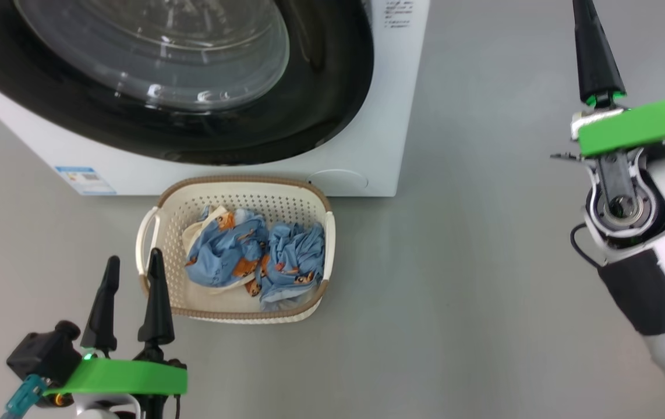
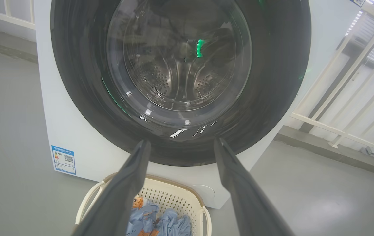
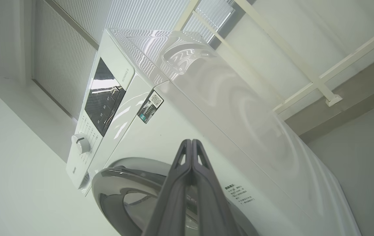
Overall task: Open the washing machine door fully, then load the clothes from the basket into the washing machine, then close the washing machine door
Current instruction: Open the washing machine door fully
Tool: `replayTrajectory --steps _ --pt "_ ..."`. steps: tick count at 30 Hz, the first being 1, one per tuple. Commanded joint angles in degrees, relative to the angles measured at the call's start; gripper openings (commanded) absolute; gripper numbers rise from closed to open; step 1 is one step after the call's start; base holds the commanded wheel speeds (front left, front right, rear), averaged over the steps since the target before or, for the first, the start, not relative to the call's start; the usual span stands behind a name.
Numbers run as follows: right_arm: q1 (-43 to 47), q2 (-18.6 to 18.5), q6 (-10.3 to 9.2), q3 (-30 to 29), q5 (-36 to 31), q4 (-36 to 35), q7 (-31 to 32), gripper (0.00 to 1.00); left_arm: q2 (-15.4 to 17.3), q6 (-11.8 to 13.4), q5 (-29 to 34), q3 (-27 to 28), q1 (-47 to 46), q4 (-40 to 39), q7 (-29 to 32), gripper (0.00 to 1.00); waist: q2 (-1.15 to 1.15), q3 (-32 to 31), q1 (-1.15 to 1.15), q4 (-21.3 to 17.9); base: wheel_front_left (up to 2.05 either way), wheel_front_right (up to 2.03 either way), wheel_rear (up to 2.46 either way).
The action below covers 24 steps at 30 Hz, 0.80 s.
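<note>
The white washing machine [image 1: 393, 116] stands at the top of the head view. Its round black washing machine door [image 1: 321, 87] lies flat against the front, and the steel drum shows through the glass [image 2: 178, 65]. On the floor just in front sits the cream basket [image 1: 239, 181], holding the crumpled light blue clothes [image 1: 251, 253]. My left gripper [image 1: 133, 262] hovers at the basket's left handle, open and empty, with its fingers [image 2: 131, 183] pointing at the door's lower rim. My right gripper [image 1: 583, 9] is raised to the right of the machine, shut on nothing, and it [image 3: 191, 142] faces the machine's side.
A blue label sticker [image 1: 85, 180] marks the machine's lower left front. A white railing [image 2: 344, 131] runs to the right of the machine. Grey floor [image 1: 472, 262] spreads wide to the basket's right. The control panel and knob [image 3: 80, 143] show at the machine's top.
</note>
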Motion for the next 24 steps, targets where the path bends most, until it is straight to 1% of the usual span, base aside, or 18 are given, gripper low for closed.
replayTrajectory --steps 1,4,9,11,12,16,24 --pt "-1.4 -0.2 0.28 0.9 1.3 -1.3 -0.3 0.0 0.8 0.0 -0.1 1.6 -1.7 -1.5 -0.4 1.0 0.0 0.8 0.0 0.7 0.0 0.0 0.0" --pt "-3.3 -1.8 0.28 2.9 9.3 -1.8 1.1 0.0 0.8 0.0 0.0 1.1 -2.3 -1.6 -0.4 1.0 0.0 1.8 0.0 1.5 0.0 0.0 0.0" --pt "-6.5 -4.2 0.28 5.0 16.7 -1.9 7.0 0.0 0.5 0.0 -0.3 0.2 -3.4 -1.6 -0.4 1.0 0.0 3.9 0.0 2.9 0.0 0.0 0.0" --pt "-7.8 -5.3 0.28 6.2 17.9 -1.0 10.5 0.0 0.3 0.0 -0.4 -0.2 -3.9 -1.6 -0.4 1.0 0.0 4.6 0.0 3.5 0.0 0.0 0.0" --pt "-9.1 -5.7 0.28 6.8 19.2 0.1 13.5 0.0 0.2 0.0 -0.5 -0.6 -4.2 -1.5 -0.4 1.0 0.0 5.2 0.0 4.1 0.0 0.0 0.0" --pt "-11.5 -6.4 0.28 6.7 21.5 2.4 19.6 0.0 -0.2 0.0 -0.8 -1.8 -5.1 -1.5 -0.4 1.0 0.0 6.7 0.0 5.5 0.0 0.0 0.0" --pt "-16.3 -6.7 0.28 4.9 24.1 4.8 29.6 0.0 -0.7 0.0 -1.5 -4.3 -7.2 -2.1 -0.4 1.0 0.0 10.0 0.0 8.7 0.0 0.0 0.0"
